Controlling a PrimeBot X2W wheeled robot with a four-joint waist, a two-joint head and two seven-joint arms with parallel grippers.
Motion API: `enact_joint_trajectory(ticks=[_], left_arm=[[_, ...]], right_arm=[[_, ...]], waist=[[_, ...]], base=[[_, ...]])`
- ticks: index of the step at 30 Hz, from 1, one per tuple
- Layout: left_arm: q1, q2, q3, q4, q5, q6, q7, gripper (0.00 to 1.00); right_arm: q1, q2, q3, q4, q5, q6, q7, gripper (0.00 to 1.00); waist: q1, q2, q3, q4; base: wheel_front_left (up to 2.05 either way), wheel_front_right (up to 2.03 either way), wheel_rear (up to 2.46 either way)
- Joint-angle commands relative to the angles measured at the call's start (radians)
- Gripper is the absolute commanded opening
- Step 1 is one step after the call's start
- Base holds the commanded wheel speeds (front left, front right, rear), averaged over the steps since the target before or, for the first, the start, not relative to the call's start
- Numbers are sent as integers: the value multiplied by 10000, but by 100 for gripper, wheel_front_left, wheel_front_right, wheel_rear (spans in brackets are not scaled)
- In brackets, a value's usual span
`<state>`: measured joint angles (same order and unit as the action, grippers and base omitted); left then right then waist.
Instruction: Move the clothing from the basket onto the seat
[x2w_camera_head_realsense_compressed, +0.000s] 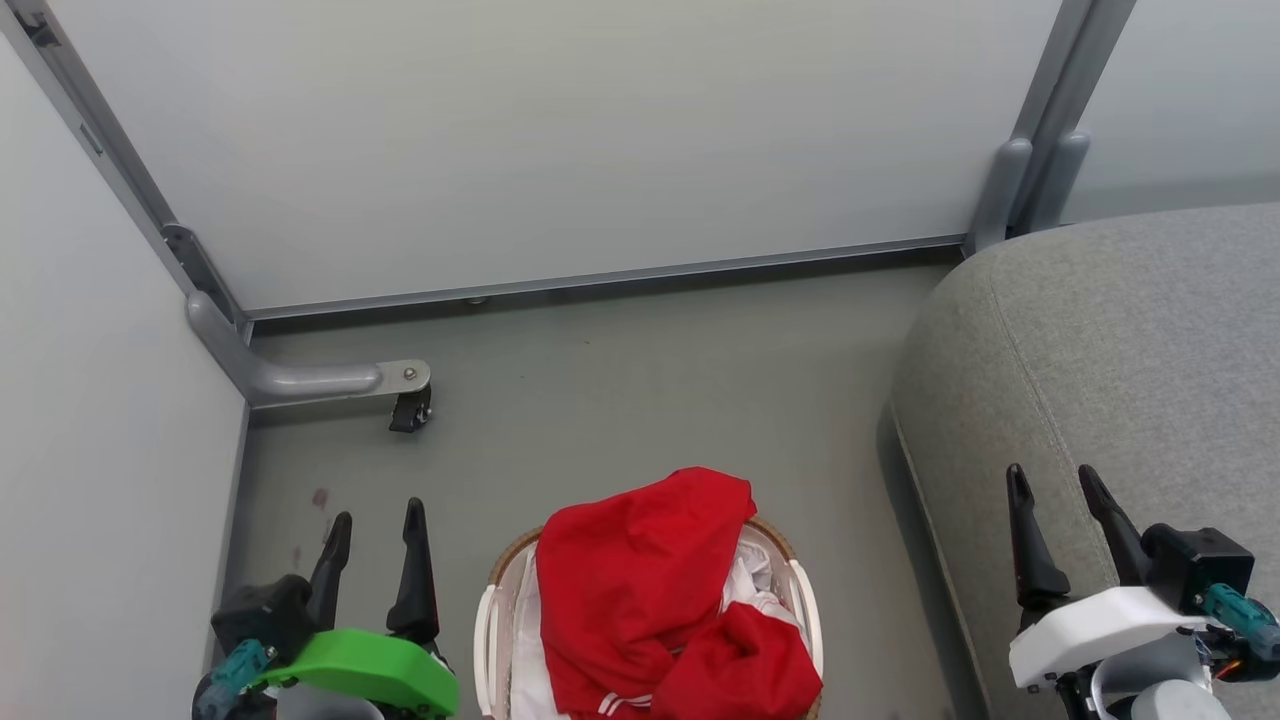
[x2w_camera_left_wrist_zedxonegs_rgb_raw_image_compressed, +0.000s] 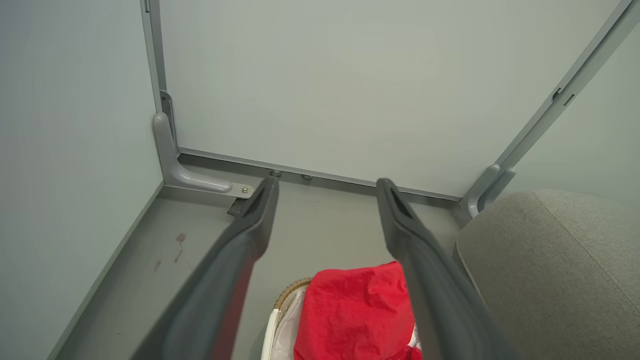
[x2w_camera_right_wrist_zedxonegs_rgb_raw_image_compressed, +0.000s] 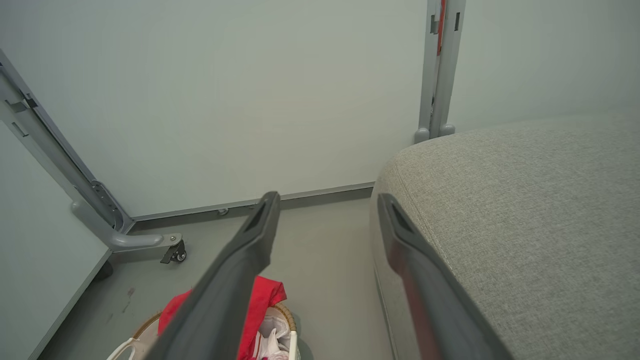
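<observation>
Grey floor (x2w_camera_head_realsense_compressed: 650, 400), pale walls (x2w_camera_head_realsense_compressed: 550, 130), seat (x2w_camera_head_realsense_compressed: 1130, 350)

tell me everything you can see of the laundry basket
The basket is round, white plastic with a brown woven rim and a white cloth liner. It stands upright on the grey floor, left of the seat and apart from it. Red clothing fills it and heaps above the rim.

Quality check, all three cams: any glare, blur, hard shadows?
Head view: even diffuse light, clothing sharp, soft shadow on the floor beside the seat. Left wrist view: left gripper soft-focused up close, basket beyond it clear. Right wrist view: right gripper likewise blurred, seat weave crisp. No glare anywhere.
</observation>
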<state>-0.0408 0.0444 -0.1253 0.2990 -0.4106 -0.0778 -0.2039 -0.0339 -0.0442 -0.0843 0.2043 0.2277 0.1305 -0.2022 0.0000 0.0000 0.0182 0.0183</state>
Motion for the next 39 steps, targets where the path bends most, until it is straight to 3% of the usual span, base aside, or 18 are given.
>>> enact_joint_trajectory(ticks=[1, 30, 39], left_arm=[[64, 74, -22, 16, 274, 49, -75, 100], [133, 88, -446, 521, 1980, 77, -631, 100], [154, 89, -418, 581, 1964, 60, -623, 100]], right_arm=[[43, -64, 12, 16, -270, 3, -101, 100], [225, -90, 248, 116, -2475, 4, -651, 100], [242, -89, 288, 113, -2478, 2, -645, 100]], waist=[[0, 0, 4, 9], [0, 0, 32, 78], [0, 0, 16, 89]], base=[[0, 0, 0], [0, 0, 0], [0, 0, 0]])
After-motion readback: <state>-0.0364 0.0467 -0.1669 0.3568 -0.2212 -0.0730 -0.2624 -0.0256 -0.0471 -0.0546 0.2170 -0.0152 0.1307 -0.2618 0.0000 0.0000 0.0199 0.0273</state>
